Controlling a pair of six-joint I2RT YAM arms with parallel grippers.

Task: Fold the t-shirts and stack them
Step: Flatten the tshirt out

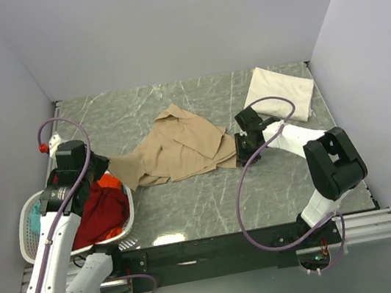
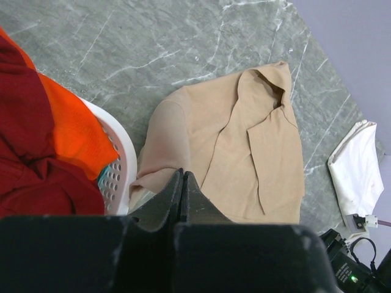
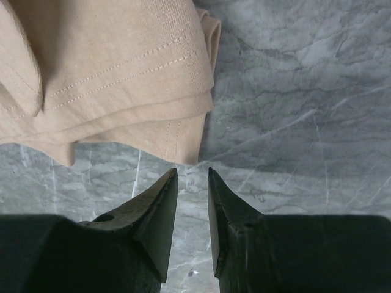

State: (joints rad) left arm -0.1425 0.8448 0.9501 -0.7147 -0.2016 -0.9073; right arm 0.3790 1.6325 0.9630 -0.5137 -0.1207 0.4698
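The wide grey marble-patterned surface [image 1: 191, 210] is carrying all the things, and my two arms are reaching over it from the near edge.

The plain tan cloth t-shirt [image 1: 177, 149] is lying in the middle of the surface. It is rumpled and partly folded over itself. Its left end is reaching near the basket and its right end is lying just in front of my right tool. In my right wrist view, several layers of its stitched hem are lying one on another.

The white plastic laundry basket [image 1: 28, 229] is sitting at the near left corner. A dark red t-shirt [image 1: 98, 210] is filling most of it. An orange t-shirt [image 1: 110, 182] is hanging over the far rim, and a small piece of a teal t-shirt [image 1: 36, 211] is showing at the left side.

The cream-white t-shirt folded to a flat rectangle [image 1: 280, 92] is lying at the far right corner, apart from the tan one.

I am holding my left tool [image 2: 182, 174] above the far rim of the basket, at the left end of the tan t-shirt. Its fingers are pressing fully together, and they are pinching that end up off the surface.

I am holding my right tool [image 3: 190, 171] low over the surface, pointing at the right corner of the tan t-shirt. Its fingers are standing a little apart with a narrow gap. The gap is empty, and the tips are just short of the hem.
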